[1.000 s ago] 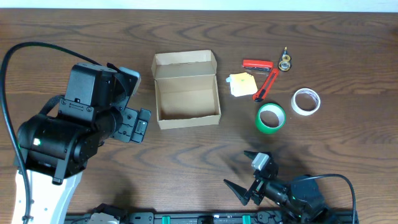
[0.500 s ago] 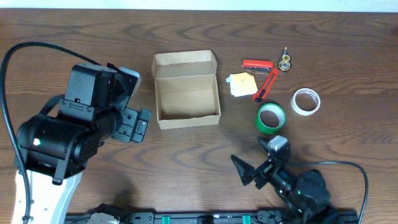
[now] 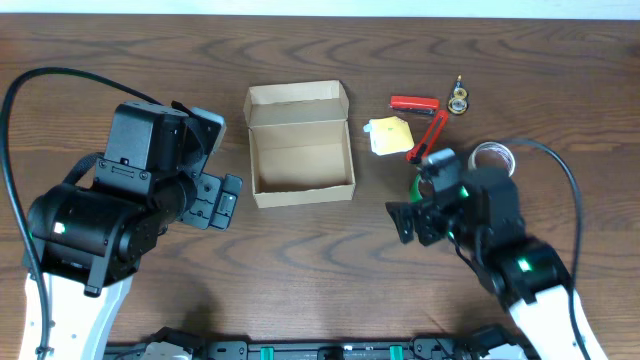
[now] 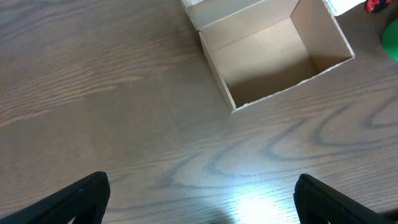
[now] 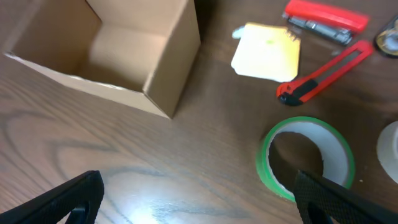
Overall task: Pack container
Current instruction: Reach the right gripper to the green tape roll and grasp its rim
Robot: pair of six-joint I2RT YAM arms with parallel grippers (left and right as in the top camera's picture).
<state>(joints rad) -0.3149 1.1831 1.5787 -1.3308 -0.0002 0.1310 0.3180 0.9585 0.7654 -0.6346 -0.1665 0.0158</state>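
The container (image 3: 300,150) is found standing on the surface (image 3: 330,260) in its far half, slightly left of the middle, with its flap lid folded back toward the far edge and its opening turned upward. The left hand (image 4: 202,196) is held above bare wood toward the left edge, just beside the container's left wall and apart from it; its fingers are spread wide and nothing is gripped. The right hand (image 5: 199,199) is held right of the container's near right corner, likewise released and grasping nothing. Just ahead of it a green tape roll (image 5: 306,158) is laid flat, and a white tape roll (image 3: 495,150) is seen toward the right edge, partly covered by the right arm. Closer to the far edge, right of the container, a yellow note pad (image 5: 267,53), a red utility knife (image 5: 323,73) and a red stapler (image 5: 326,18) are set near one another. A small brass-coloured item (image 3: 459,100), possibly a clip, is set beside the stapler.
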